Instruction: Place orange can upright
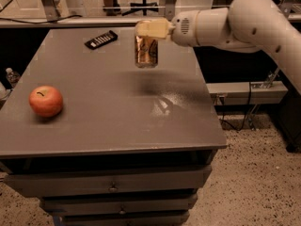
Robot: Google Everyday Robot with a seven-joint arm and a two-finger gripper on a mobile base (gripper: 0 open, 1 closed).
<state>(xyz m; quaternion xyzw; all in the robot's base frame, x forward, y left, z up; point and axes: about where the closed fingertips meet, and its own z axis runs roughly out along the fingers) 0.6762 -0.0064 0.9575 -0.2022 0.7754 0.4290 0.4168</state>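
The orange can (146, 52), copper-coloured with dark lettering, hangs upright in the air above the back middle of the grey table (113, 121). My gripper (151, 29) reaches in from the right on the white arm and is shut on the can's top. The can's base is clear of the tabletop, with its shadow (155, 81) on the surface below and to the right.
A red-orange apple (46, 101) sits near the table's left edge. A black remote (101, 39) lies at the back left. Drawers (113, 185) run under the tabletop. Chair legs and a rail stand behind the table.
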